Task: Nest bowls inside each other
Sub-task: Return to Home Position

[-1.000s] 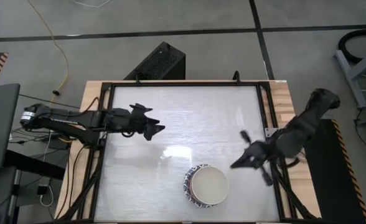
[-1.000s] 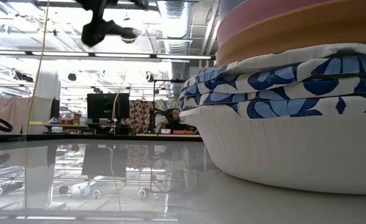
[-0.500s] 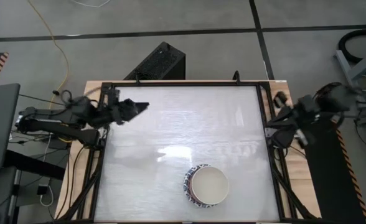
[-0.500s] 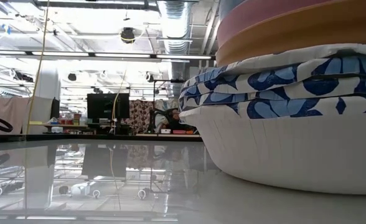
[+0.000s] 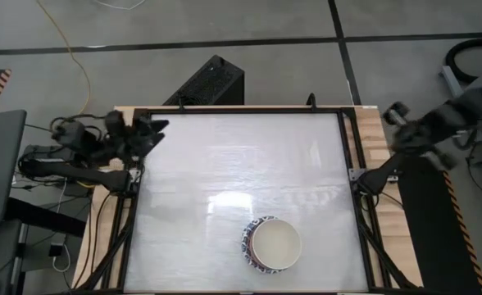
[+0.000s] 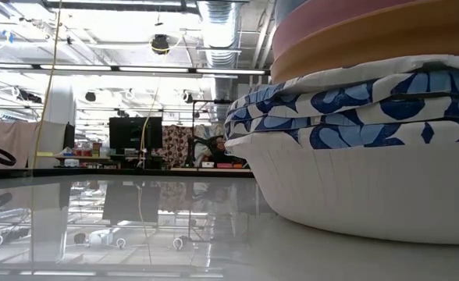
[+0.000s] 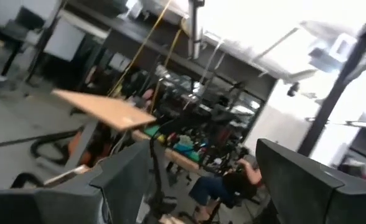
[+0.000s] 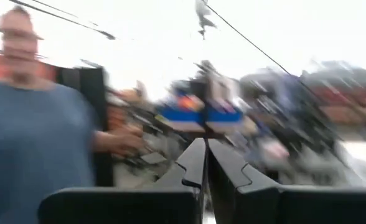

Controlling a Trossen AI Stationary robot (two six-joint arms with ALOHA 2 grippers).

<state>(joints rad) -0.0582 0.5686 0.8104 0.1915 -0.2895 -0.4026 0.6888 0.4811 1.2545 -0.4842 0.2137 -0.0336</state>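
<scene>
Bowl stack (image 6: 386, 179) on bench (image 5: 225, 156), near front edge, slightly right of middle; cream-white bowl (image 5: 275, 246) on top; mouths up, stack axis vertical, round, no long axis; likely stiff, glossy, slippery, breakable, heavy together; grip by rim; left claw (image 7: 201, 152) over bench's back-left corner, wide open, empty; right claw (image 8: 206, 149) beyond bench's right edge, fingers closed together, empty.

Bright ceiling strip lights (image 6: 159, 71) throw white glare across the glossy pale surface (image 5: 225, 201), which mirrors the room beside the stack of round coloured bowls (image 6: 370, 156). Both wrist views are motion-blurred, with washed-out highlights.
</scene>
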